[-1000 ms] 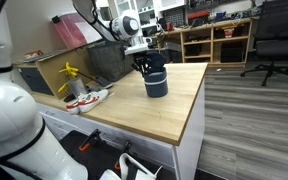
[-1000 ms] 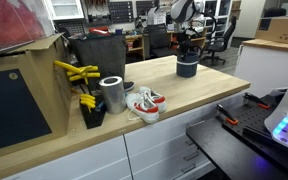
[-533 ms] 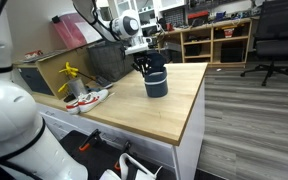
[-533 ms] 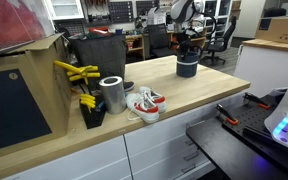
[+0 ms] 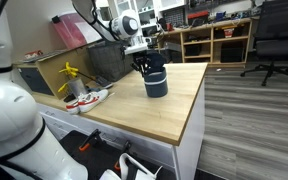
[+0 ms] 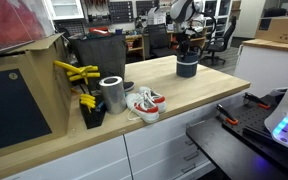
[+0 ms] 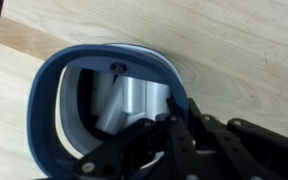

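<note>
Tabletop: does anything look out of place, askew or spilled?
A pair of white and red shoes lies on the table next to a metal can and yellow tools, an odd thing there. The blue cup stands upright; nothing is spilled.

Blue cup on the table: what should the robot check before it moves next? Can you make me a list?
1. The blue cup stands upright on the table: ok.
2. The jaws are shut, right at the cup's rim: ok.
3. The cup's wall is really pinched between the jaws: cannot tell; they hide that bit of rim in the wrist view.
4. The cup sits well back from the table edge: ok.
5. The shoes and the silver can are far from the cup: ok.
</note>
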Robot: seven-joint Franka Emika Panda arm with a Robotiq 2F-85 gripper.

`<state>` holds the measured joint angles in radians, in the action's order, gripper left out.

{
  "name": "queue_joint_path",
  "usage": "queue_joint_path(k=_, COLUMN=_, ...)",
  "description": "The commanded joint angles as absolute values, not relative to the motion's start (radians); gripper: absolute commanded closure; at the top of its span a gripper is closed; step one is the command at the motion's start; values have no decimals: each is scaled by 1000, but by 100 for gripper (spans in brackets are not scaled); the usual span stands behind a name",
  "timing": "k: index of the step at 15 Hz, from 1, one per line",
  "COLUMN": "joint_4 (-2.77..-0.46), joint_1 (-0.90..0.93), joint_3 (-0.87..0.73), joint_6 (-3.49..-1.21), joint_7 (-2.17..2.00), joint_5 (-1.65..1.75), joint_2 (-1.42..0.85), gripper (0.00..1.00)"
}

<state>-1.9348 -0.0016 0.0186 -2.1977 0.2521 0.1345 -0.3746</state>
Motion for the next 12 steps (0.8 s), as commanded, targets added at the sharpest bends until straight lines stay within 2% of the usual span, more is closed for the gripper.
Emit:
queue_joint_path(k=1, joint_4=-1939, joint_1=5, joint_3=22, joint_6=-2128, joint_7=243, joint_5=144, joint_2=-341, gripper=97)
queue_joint_path(k=12, joint_4=-1923, joint_1=2, joint_3=23, joint_6=-2123, joint_7=255, joint_5=141, joint_2=-358, gripper=97)
